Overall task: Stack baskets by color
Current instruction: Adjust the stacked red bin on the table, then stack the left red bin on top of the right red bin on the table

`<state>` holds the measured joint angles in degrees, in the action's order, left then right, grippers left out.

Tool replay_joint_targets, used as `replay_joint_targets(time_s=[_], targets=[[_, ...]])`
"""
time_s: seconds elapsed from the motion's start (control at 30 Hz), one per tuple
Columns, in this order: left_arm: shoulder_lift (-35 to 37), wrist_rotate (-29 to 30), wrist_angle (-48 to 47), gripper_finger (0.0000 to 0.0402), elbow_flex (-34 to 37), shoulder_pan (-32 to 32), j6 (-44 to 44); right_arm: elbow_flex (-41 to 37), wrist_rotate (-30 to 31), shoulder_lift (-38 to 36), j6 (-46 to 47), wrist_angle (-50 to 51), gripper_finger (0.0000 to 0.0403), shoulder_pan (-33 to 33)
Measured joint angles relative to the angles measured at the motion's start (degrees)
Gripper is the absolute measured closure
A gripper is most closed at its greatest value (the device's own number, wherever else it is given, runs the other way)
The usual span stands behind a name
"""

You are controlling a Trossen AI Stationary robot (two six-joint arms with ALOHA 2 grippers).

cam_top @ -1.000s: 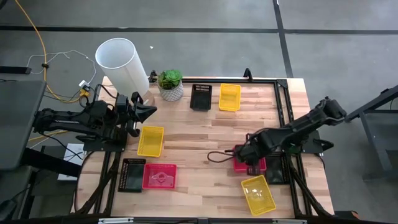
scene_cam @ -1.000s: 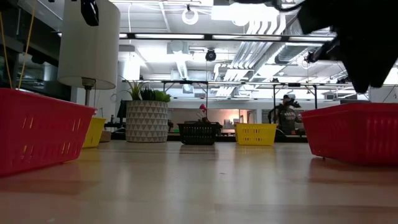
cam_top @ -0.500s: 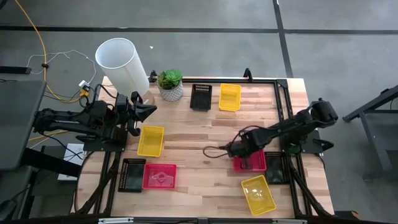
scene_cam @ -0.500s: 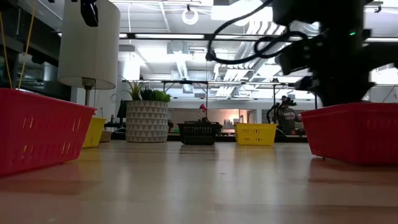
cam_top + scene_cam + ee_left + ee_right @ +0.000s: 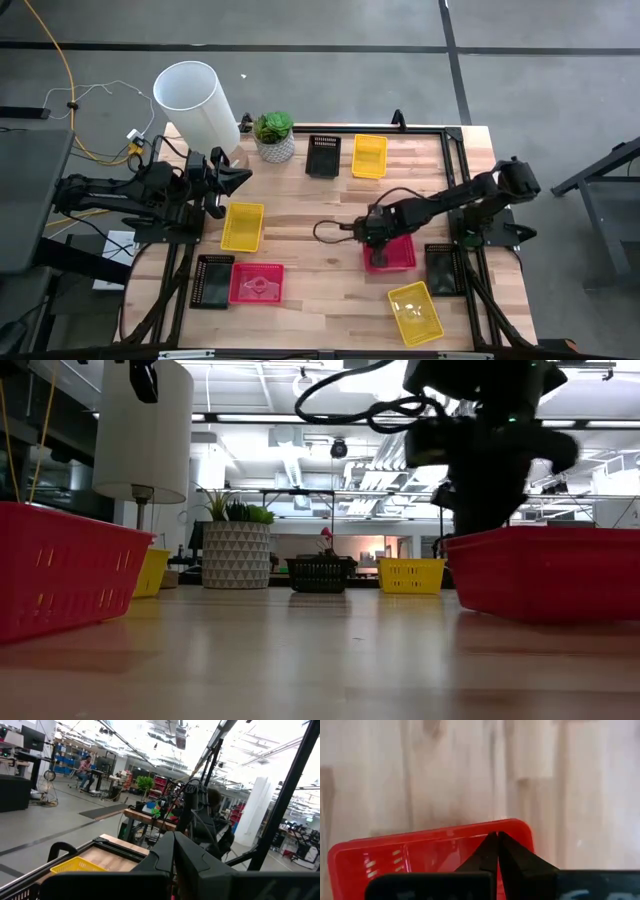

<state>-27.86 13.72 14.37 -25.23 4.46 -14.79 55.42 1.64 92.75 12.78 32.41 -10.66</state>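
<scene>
R gripper (image 5: 372, 243) sits over the mid-right of the light wooden slatted table (image 5: 320, 215), fingers pressed together on the left end wall of a pink-red perforated plastic basket (image 5: 392, 253); wrist view shows the two dark fingertips (image 5: 496, 851) closed at the basket's rim w/ the red wall between them, so it's pinching that basket. In the low view that basket (image 5: 545, 572) looks slightly off the tabletop on its left end, can't tell for sure. L gripper (image 5: 232, 178) waits at the table's far-left edge, fingers shut, holding nothing. Other baskets: a yellow mesh-sided basket (image 5: 242, 226) on the left just beside the L gripper; a black mesh basket (image 5: 212, 281) and a second pink-red basket (image 5: 256, 283) side by side, touching, at front left; a tilted yellow basket (image 5: 415, 312) at front right, near the held one; a black basket (image 5: 323, 155) and a yellow basket (image 5: 369, 156) side by side at the far edge. A white patterned pot w/ a green plant (image 5: 273, 137) and a big white cylinder (image 5: 196, 104) stand at far left.
</scene>
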Motion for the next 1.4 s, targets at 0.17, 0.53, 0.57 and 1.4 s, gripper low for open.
replay_joint_targets(time_s=[0.17,0.53,0.57,1.4], targets=[[0.0,0.0,0.0,0.0401,0.0,0.0,0.0,0.0,1.4,0.0,0.0,-3.4,0.0403,2.8],[0.0,0.0,0.0,0.0401,0.0,0.0,0.0,0.0,3.9,-12.4,0.5,3.5,0.0403,6.6],[0.0,0.0,0.0,0.0401,0.0,0.0,0.0,0.0,5.2,-14.6,1.3,4.5,0.0403,6.6],[-0.2,-1.5,-9.2,0.0401,0.0,0.0,-0.1,-37.7,12.0,-46.3,21.6,-62.0,0.0403,7.6]])
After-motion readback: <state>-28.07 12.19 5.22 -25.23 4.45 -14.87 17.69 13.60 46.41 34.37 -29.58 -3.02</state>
